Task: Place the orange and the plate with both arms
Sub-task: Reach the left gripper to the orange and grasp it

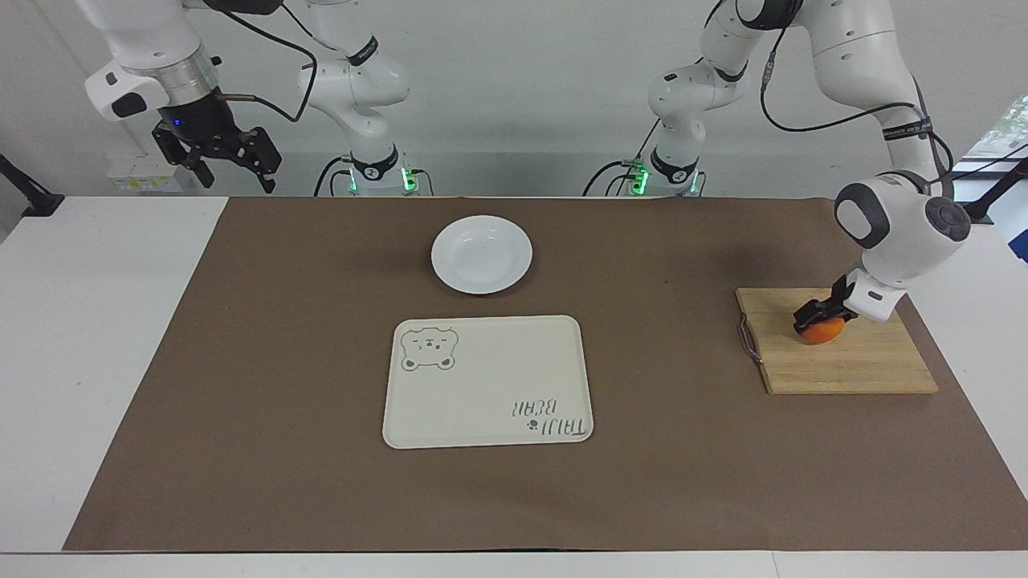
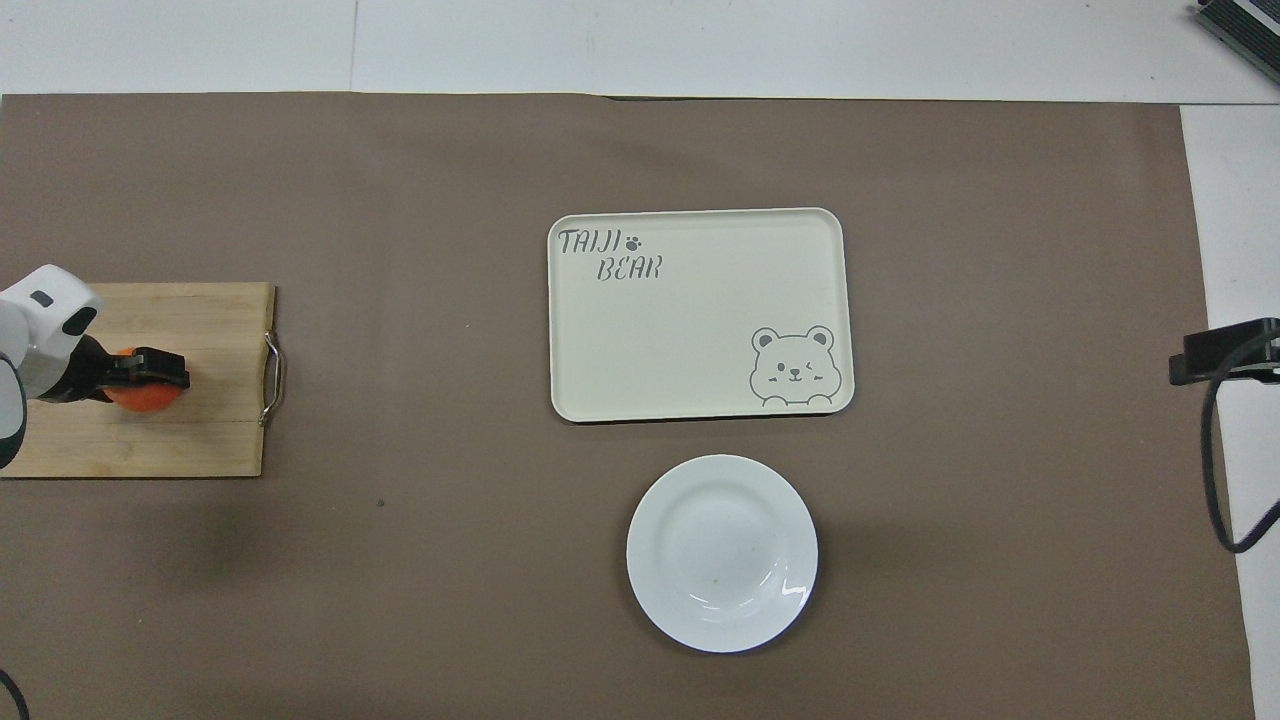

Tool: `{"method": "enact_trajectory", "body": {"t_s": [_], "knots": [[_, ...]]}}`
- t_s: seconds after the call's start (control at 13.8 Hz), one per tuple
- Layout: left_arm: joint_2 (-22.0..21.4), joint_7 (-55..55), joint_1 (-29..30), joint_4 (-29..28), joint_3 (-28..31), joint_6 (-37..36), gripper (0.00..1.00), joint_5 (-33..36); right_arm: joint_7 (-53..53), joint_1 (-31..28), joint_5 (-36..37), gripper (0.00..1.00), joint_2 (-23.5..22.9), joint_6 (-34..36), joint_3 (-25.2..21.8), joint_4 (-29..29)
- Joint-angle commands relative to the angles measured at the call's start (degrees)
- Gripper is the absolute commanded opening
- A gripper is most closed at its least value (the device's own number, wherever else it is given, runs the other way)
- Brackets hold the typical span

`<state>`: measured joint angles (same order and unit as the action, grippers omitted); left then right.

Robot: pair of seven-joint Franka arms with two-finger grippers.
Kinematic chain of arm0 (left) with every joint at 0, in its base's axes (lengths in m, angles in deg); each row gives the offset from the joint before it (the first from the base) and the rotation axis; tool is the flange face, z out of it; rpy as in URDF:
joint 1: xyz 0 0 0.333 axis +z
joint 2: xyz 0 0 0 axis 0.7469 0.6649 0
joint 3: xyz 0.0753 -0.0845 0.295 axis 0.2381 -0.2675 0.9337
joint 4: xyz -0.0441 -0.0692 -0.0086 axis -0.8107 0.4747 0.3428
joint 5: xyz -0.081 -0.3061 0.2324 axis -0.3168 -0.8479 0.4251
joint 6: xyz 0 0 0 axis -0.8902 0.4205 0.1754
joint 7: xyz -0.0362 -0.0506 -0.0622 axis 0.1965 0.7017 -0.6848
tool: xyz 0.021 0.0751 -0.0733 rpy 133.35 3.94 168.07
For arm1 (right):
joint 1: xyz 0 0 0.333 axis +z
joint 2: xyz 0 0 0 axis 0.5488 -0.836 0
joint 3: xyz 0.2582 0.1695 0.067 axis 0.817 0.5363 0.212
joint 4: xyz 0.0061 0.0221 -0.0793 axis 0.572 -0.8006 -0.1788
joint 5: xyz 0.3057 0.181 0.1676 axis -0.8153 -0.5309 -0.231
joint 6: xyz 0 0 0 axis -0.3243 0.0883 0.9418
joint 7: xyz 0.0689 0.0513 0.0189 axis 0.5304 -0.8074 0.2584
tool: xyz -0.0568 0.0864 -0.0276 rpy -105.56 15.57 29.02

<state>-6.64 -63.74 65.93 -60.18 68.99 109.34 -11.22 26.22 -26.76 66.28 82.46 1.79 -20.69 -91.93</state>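
While brown paper (image 1: 241, 361) covers the white table (image 1: 96, 321), the left gripper (image 1: 815, 315) straddles the orange (image 1: 822, 331); right gripper (image 1: 229, 164) waits open.

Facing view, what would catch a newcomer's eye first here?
The orange on the board at the left arm's end, with the left gripper down on it. Then the plate, and the bear tray just farther from the robots. The right gripper waits raised off the mat.

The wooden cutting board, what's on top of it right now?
The cutting board carries only the orange, with the left gripper down over it. The gripper hides the orange's top, so contact can't be confirmed.
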Motion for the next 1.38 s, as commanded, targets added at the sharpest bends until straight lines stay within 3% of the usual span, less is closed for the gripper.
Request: {"method": "enact_trajectory", "body": {"t_s": [0.0,0.07,0.22,0.87,1.09,1.31], "knots": [[-1.7,0.4,0.8,-2.3,-0.4,1.3,0.62,1.2,-0.7,-0.8,-1.2,1.00,1.0,-0.9,0.7,-1.1],[-1.8,0.5,0.8,-2.1,-0.4,0.6,0.36,1.2,-0.7,-0.8,-1.2,1.00,1.0,-1.0,0.7,-1.2],[-1.7,0.5,0.9,-1.5,-0.4,-0.3,0.01,1.3,-0.7,-0.7,-1.2,1.00,1.0,-0.8,1.0,-1.1],[-1.3,2.9,-1.0,12.1,-0.7,-15.2,0.00,2.1,-1.3,-0.8,-1.2,1.00,1.2,-0.7,1.0,-1.3],[-1.4,2.3,-3.0,19.7,-0.8,-24.6,0.00,2.0,-1.3,-0.7,-1.2,1.00,1.2,-0.6,1.1,-1.3],[-4.1,2.0,-6.3,23.7,-1.0,-29.2,0.00,2.0,-1.2,-0.7,-1.4,1.00,1.3,0.4,1.1,-1.3]]}}
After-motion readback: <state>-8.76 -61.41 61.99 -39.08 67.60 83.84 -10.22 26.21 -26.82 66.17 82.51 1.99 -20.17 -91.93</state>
